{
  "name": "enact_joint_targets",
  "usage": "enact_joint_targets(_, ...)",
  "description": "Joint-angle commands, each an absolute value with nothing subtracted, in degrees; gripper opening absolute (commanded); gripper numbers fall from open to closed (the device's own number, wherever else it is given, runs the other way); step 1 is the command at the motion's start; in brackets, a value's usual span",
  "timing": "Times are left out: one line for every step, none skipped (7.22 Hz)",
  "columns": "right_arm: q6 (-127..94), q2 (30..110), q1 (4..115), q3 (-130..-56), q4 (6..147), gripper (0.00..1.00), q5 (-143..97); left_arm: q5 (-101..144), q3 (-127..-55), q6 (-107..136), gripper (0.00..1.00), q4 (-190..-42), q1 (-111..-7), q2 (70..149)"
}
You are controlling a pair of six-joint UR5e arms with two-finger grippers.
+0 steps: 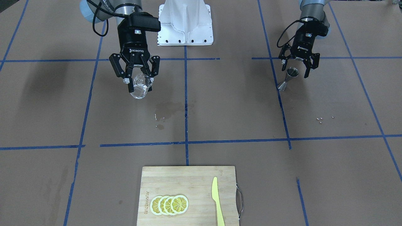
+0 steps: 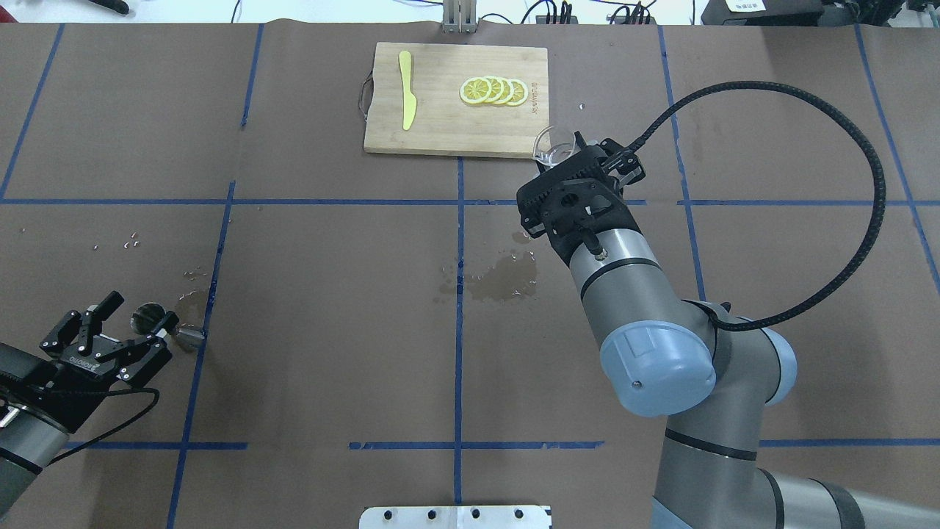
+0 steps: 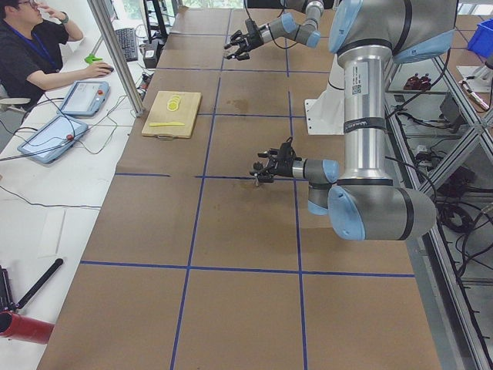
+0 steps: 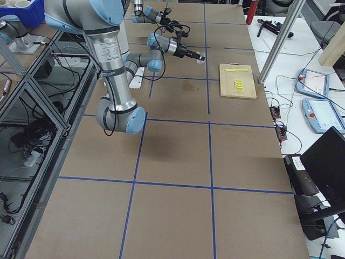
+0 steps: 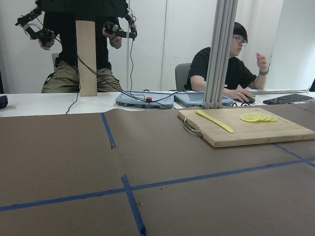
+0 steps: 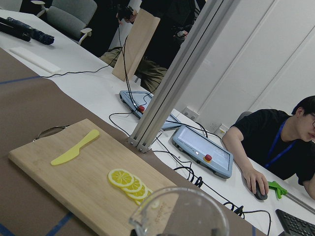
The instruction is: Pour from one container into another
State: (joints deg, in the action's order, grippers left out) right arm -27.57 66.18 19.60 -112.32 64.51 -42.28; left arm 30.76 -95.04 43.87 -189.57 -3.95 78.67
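The clear glass cup (image 1: 139, 89) hangs well above the table with my right gripper (image 1: 139, 83) shut on it. In the overhead view the glass cup (image 2: 554, 143) sticks out past the right gripper (image 2: 569, 154), overlapping the cutting board's near corner. Its rim (image 6: 177, 211) fills the bottom of the right wrist view. The steel jigger (image 1: 287, 80) stands on the table on the robot's left side. My left gripper (image 1: 295, 72) is open with its fingers on either side of the jigger's upper cone (image 2: 147, 317), apart from it. The left wrist view shows neither.
A bamboo cutting board (image 1: 188, 175) with lemon slices (image 1: 169, 204) and a yellow knife (image 1: 216, 201) lies at the operators' edge. A wet stain (image 1: 169, 110) marks the table's middle. Small drops of liquid lie near the jigger. The white robot base (image 1: 185, 22) is at the back.
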Motion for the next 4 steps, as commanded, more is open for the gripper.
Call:
enact_joint_targets(-27.60,66.18,19.60,-112.32,64.51,0.00,-42.28,35.56,-96.94,43.86,0.99,-189.67,-6.13,77.88)
enact_joint_targets(-27.60,66.18,19.60,-112.32,64.51,0.00,-42.28,40.99,-97.12,40.81,0.99,-189.75,-10.15,77.35)
enact_joint_targets(-27.68,66.09,19.51,-112.32,64.51,0.00,-42.28,48.09,-97.29,36.00,0.99,-192.19,-15.68,77.43)
enact_joint_targets(-27.69,66.09,19.51,-112.24,64.51,0.00,-42.28,57.13,-97.12,33.95,0.99,-192.22,-22.52,77.52)
